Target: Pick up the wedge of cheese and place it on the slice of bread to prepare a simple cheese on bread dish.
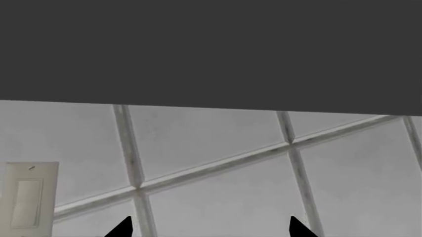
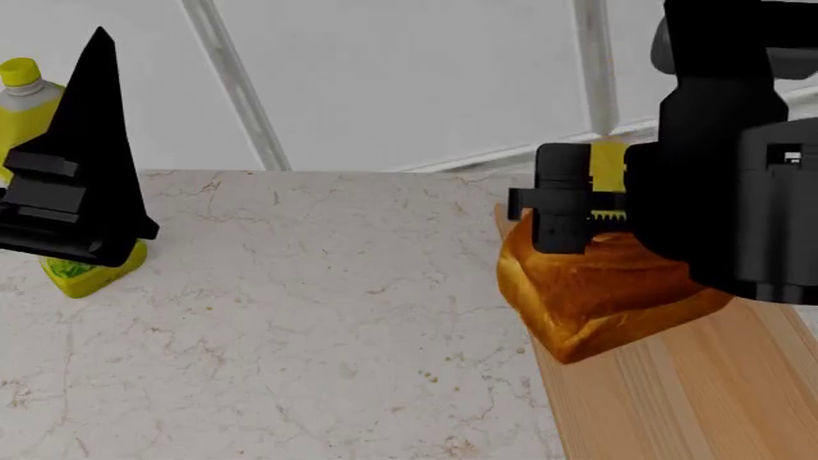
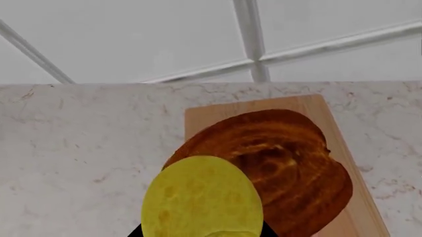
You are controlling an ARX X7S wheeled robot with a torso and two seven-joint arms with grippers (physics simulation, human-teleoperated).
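The wedge of cheese is a plain yellow rounded chunk, and my right gripper is shut on it. It hangs just above the near edge of the slice of bread, a glossy golden-brown loaf chunk with a swirled crust. In the head view only a sliver of the cheese shows behind the right gripper, over the bread. My left gripper is raised at the far left. In the left wrist view the left gripper is open and empty, facing the tiled wall.
The bread lies on a pale wooden board at the right of the marble counter. A yellow labelled bottle stands behind the left gripper. A light switch is on the tiled wall.
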